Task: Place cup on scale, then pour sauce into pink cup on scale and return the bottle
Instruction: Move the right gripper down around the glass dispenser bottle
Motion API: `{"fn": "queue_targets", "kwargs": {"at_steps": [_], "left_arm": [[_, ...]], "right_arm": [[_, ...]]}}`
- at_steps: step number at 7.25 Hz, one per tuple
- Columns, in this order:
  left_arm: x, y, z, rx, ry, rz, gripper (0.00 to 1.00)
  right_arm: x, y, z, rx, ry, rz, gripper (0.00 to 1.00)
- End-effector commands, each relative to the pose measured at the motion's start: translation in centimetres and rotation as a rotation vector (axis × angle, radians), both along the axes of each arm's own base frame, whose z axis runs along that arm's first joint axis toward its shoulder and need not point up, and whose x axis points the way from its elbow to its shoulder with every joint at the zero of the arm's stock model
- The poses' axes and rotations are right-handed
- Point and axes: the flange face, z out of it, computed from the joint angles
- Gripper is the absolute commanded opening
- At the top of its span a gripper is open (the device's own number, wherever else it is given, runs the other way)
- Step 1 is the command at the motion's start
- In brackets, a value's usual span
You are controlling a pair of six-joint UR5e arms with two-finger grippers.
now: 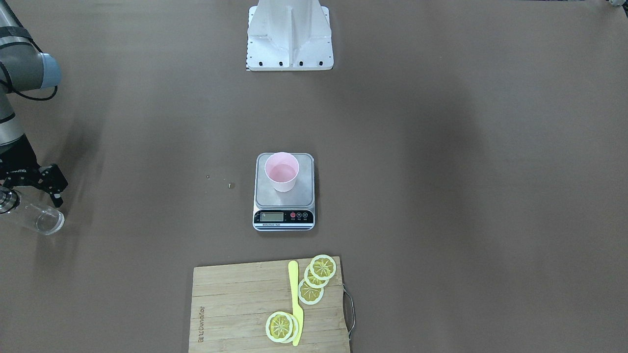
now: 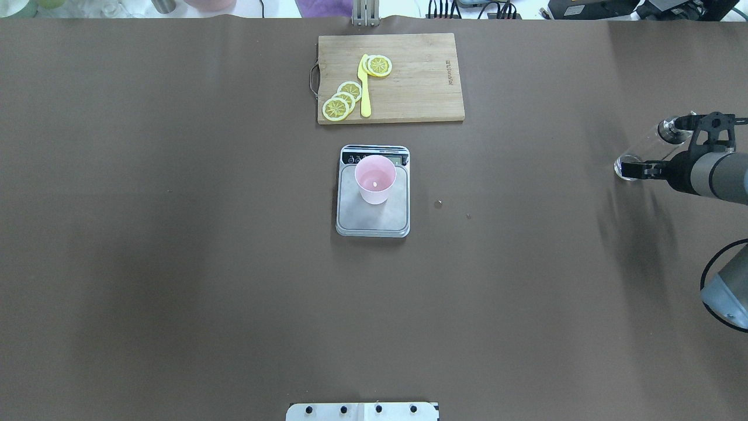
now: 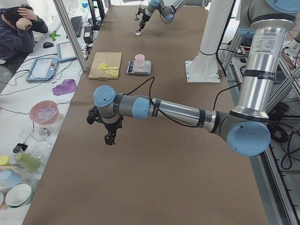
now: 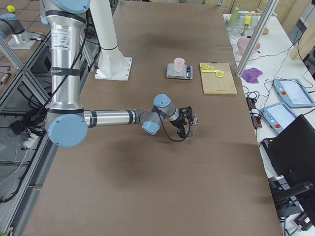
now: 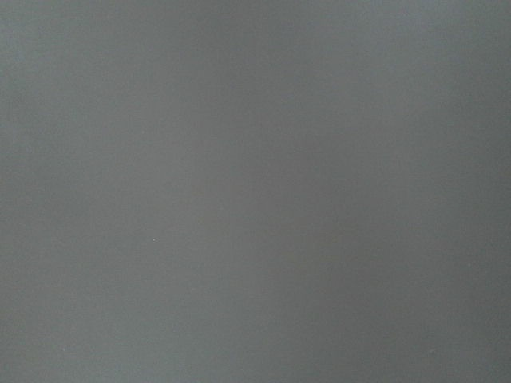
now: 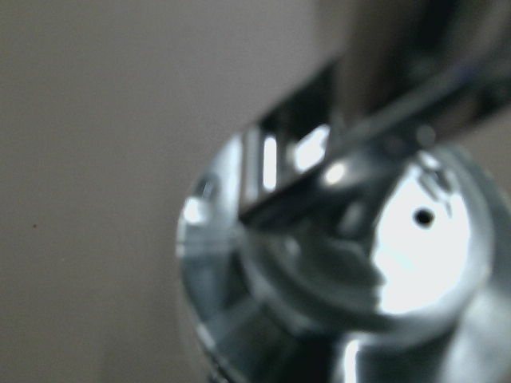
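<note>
The pale pink cup [image 1: 282,171] [image 2: 375,178] stands on the steel platform of the scale [image 1: 305,196] [image 2: 374,221] at mid-table, with liquid in its bottom. The clear glass bottle [image 2: 636,159] [image 1: 43,221] [image 4: 193,127] stands upright on the table far out on my right side. My right gripper [image 2: 651,146] [image 4: 187,125] is at the bottle with its jaws spread wider than the glass, so it looks open. The right wrist view is filled by the blurred silver cap [image 6: 359,263]. My left gripper [image 3: 110,137] hangs over bare table near the left end; it is open.
A wooden cutting board [image 1: 235,304] [image 2: 421,88] with lemon slices and a yellow knife lies beyond the scale. A few small drops [image 1: 231,185] mark the table beside the scale. A person [image 3: 18,28] sits at the side bench.
</note>
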Motion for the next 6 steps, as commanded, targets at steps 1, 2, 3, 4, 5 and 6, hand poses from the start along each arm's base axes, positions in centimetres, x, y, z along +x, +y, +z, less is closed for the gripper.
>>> {"fn": "queue_targets", "kwargs": {"at_steps": [1,2,3,4,5,6], "left_arm": [[0.03,-0.01,-0.03,0.001,0.0,-0.001,0.99],[0.03,-0.01,-0.03,0.001,0.0,-0.001,0.99],[0.03,0.01,-0.4,0.009,0.001,-0.001,0.99],[0.03,0.01,-0.41,0.009,0.001,-0.001,0.99],[0.03,0.05,-0.84,0.015,0.001,-0.002,0.99],[-0.07,0.06,-0.98,0.018,0.0,-0.003,0.99]], "right_arm": [[-0.41,-0.49,-0.47,0.009,-0.004,0.003,0.97],[-0.78,-0.89,-0.45,0.011,-0.001,0.004,0.97],[-0.94,-1.1,-0.29,0.01,0.002,0.006,0.97],[-0.98,-1.15,-0.31,0.011,0.001,0.006,0.97],[-1.05,-1.12,-0.13,0.007,0.004,0.004,0.97],[-1.09,-1.17,-0.04,0.006,0.005,0.004,0.97]]}}
